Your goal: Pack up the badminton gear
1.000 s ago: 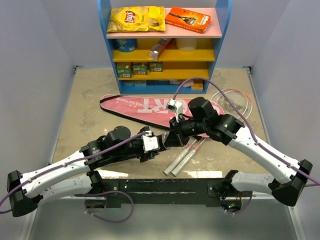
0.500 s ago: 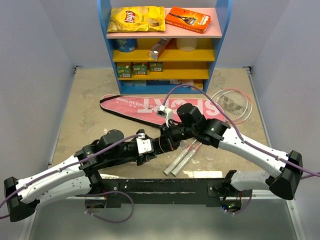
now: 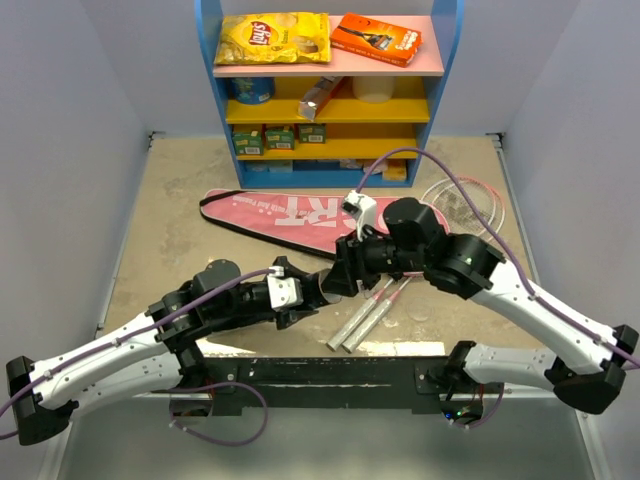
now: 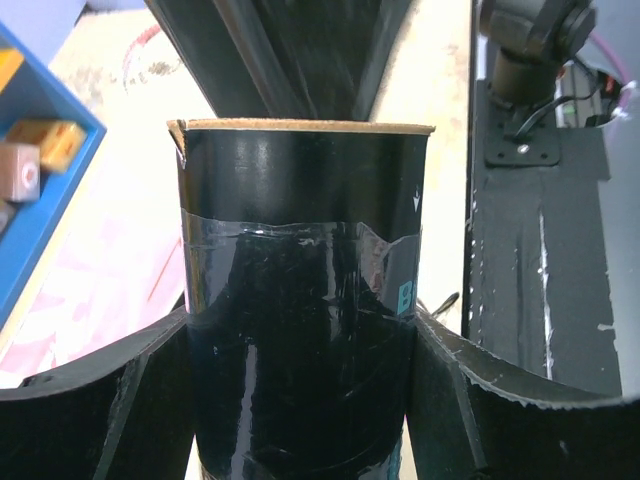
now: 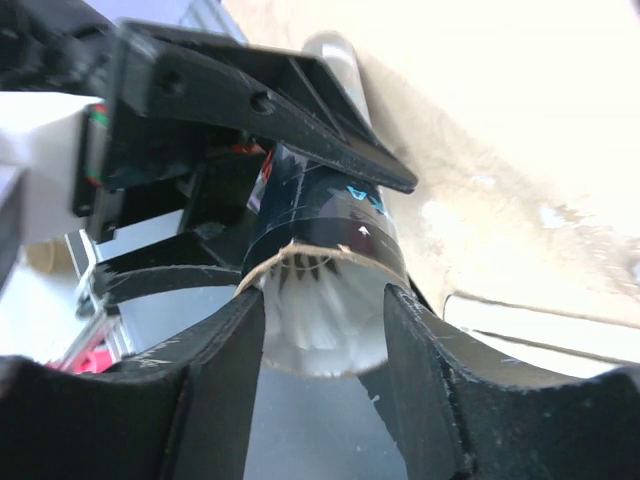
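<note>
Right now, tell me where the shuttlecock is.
In the right wrist view, the shuttlecock sits inside the mouth of the black tube, flanked by the right end effector; the left end effector holds that tube.

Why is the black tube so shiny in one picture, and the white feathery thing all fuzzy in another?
Left wrist view: light bounces off the glossy black tube, leaving pale streaks. Right wrist view: the shuttlecock sits close to the lens, so it is out of focus. Top view: evenly lit and sharp.
</note>
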Controlling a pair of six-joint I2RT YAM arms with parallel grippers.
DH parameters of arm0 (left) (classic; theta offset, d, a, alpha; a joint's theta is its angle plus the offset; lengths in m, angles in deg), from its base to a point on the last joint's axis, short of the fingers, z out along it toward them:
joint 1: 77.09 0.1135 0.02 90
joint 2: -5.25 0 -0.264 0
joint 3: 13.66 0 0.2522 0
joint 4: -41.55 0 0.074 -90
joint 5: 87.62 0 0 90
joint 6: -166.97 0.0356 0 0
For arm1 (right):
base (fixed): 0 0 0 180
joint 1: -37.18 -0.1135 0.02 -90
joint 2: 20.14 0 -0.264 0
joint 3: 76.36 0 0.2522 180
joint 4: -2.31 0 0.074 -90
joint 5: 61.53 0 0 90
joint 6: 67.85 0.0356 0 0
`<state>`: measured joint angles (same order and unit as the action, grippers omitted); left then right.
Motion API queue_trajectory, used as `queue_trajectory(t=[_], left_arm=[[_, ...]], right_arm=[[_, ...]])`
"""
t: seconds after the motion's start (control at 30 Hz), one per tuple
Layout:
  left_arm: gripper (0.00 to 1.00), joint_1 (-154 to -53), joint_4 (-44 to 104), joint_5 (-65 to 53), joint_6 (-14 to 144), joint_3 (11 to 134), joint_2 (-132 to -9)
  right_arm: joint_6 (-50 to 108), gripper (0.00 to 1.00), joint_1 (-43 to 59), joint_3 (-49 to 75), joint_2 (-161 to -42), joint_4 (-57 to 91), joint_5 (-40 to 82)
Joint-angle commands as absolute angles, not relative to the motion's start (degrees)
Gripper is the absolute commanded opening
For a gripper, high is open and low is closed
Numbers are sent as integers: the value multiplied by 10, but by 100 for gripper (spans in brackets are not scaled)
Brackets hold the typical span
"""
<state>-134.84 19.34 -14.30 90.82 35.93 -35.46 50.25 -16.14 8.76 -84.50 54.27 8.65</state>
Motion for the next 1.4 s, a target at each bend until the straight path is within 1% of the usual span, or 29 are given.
queue_trajectory(t=[0.0, 0.17, 0.27, 0.33, 0.5, 0.63, 0.87, 0.97, 1.2, 1.37], left_arm=[[0, -1354, 247, -191, 901, 369, -344], [0, -1355, 247, -184, 902, 368, -344], [0, -1354, 245, -177, 901, 368, -343], [0, -1355, 245, -172, 902, 369, -342], [0, -1354, 247, -155, 899, 368, -335], [0, -1354, 247, -150, 896, 368, -332], [0, -1354, 251, -155, 889, 365, -332], [0, -1354, 250, -155, 888, 366, -331], [0, -1354, 249, -157, 890, 365, -328], [0, -1354, 247, -157, 894, 364, -325]], right_arm=[[506, 57, -158, 133, -800, 590, 167], [517, 59, -158, 149, -755, 649, 220], [525, 59, -158, 127, -744, 685, 283], [534, 59, -158, 91, -745, 700, 335], [550, 58, -158, 5, -780, 702, 430], [540, 56, -158, -14, -837, 679, 475], [477, 53, -160, 0, -929, 632, 515], [433, 50, -159, 10, -960, 616, 504], [340, 47, -160, 17, -1019, 597, 505], [313, 46, -178, 16, -1040, 586, 484]])
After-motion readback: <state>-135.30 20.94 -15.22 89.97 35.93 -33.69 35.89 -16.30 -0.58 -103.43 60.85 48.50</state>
